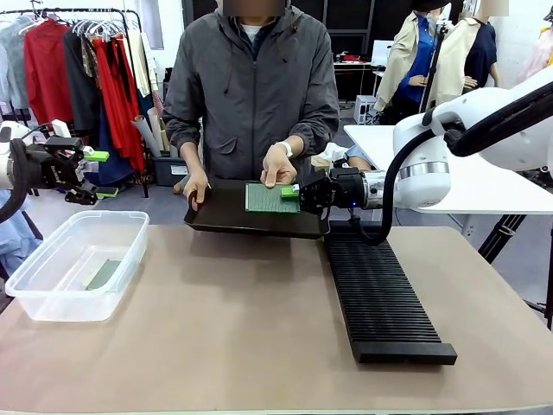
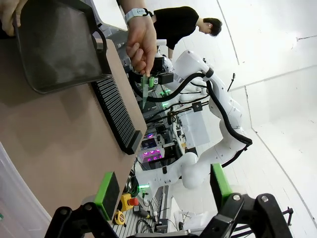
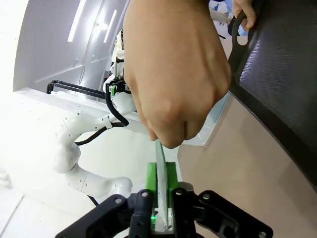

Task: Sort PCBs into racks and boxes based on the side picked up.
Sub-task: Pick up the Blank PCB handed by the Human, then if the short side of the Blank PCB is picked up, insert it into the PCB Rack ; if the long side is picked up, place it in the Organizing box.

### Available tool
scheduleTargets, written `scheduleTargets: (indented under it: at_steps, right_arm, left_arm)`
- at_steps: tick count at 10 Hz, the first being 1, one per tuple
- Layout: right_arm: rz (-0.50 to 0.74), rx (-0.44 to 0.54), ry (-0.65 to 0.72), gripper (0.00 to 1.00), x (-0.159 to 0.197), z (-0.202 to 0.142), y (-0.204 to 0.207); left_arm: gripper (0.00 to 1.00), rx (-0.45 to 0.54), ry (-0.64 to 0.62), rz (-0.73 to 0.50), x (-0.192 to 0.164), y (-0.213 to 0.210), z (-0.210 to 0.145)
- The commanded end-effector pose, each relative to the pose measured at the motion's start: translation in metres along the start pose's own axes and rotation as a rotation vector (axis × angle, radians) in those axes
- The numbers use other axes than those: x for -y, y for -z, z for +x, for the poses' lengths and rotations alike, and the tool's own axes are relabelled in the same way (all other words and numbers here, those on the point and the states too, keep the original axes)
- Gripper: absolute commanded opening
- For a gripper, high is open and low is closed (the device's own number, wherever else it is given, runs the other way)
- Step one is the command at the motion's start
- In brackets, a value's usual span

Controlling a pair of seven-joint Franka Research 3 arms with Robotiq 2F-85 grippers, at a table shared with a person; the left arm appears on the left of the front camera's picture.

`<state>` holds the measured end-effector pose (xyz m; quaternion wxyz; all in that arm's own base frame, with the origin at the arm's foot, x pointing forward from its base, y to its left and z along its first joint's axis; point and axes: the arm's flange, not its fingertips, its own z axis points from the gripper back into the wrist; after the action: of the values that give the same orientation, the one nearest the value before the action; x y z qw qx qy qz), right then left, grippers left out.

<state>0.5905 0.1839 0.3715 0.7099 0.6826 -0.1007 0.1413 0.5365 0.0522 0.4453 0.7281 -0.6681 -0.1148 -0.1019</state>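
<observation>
A person across the table holds a green PCB (image 1: 270, 199) upright over a flat black tray (image 1: 225, 216), pinching its top edge with one hand (image 1: 278, 166). My right gripper (image 1: 292, 193) reaches in from the right and is shut on the board's near edge. The right wrist view shows the thin PCB (image 3: 159, 153) clamped between the two green pads (image 3: 152, 181) of my right gripper (image 3: 162, 186), just under the person's fist. My left gripper (image 1: 99, 175) hangs open at the far left, above the clear box (image 1: 52, 285). Another PCB (image 1: 104, 274) lies flat inside that box. The black ribbed rack (image 1: 380, 298) lies below my right gripper.
The person's other hand (image 1: 196, 186) grips the tray's left rim. In the left wrist view, my open left gripper (image 2: 163, 191) looks across the table at the tray (image 2: 54, 44), the rack (image 2: 116, 114) and the held PCB (image 2: 144, 94). Bare tabletop (image 1: 233, 320) lies between box and rack.
</observation>
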Motion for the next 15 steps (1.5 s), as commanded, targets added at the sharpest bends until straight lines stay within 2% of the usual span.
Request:
scheduleTargets:
  at_steps: [1,4,5,6,15]
  right_arm:
    - [0.026,0.01,0.0,0.0,-0.0025,0.0122,0.0139]
    - [0.034,-0.006,0.017,0.0,-0.0009,0.013,0.012]
    - [-0.016,-0.016,0.055,0.0,-0.0005,0.0133,0.0086]
    - [0.009,-0.012,-0.005,0.0,-0.0002,0.0044,0.0085]
    - [0.009,-0.012,-0.005,0.0,-0.0002,0.0044,0.0085]
  left_arm:
    - [0.96,-0.002,0.004,0.01,0.0031,-0.0003,-0.0018]
    - [0.96,-0.002,0.004,0.01,0.0031,-0.0003,-0.0018]
    - [0.96,-0.002,0.004,0.01,0.0031,-0.0003,-0.0018]
    - [0.96,-0.002,0.004,0.01,0.0031,-0.0003,-0.0018]
    - [0.96,-0.002,0.004,0.01,0.0031,-0.0003,-0.0018]
